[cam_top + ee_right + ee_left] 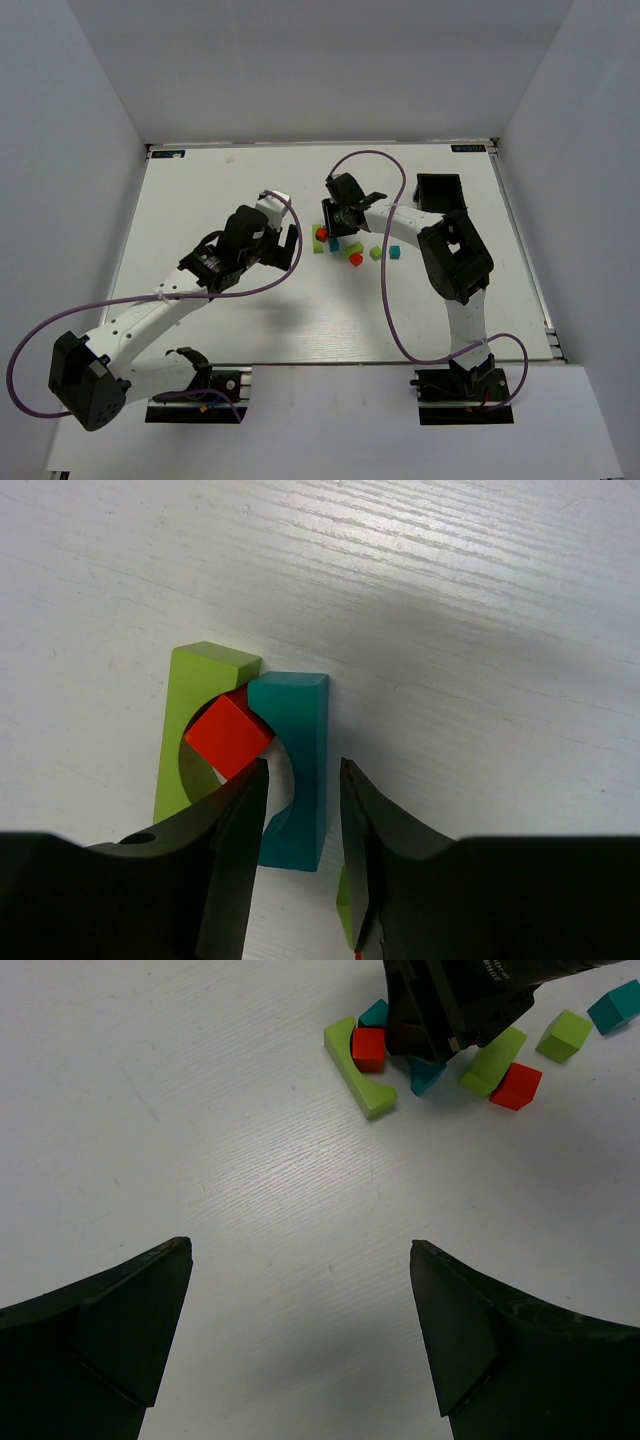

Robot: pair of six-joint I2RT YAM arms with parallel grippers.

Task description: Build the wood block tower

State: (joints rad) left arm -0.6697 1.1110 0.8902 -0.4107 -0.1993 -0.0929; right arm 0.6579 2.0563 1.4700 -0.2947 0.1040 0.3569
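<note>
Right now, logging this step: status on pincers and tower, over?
Left pincer open, empty. Right pincer parted, nothing gripped, beside red wooden cube sitting between lime-green wooden arch and teal wooden arch. No upright column yet. Nothing in the way.

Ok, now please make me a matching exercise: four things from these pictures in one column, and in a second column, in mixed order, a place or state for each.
Column one:
1. red cube
2. lime arch block
3. teal arch block
4. left hand

Column two:
a. wide open above the bare table
b. on the left of the cube in the right wrist view
c. sitting in the gap between the two arches
d. on the right of the cube in the right wrist view

Pairs: 1-c, 2-b, 3-d, 4-a.
</note>
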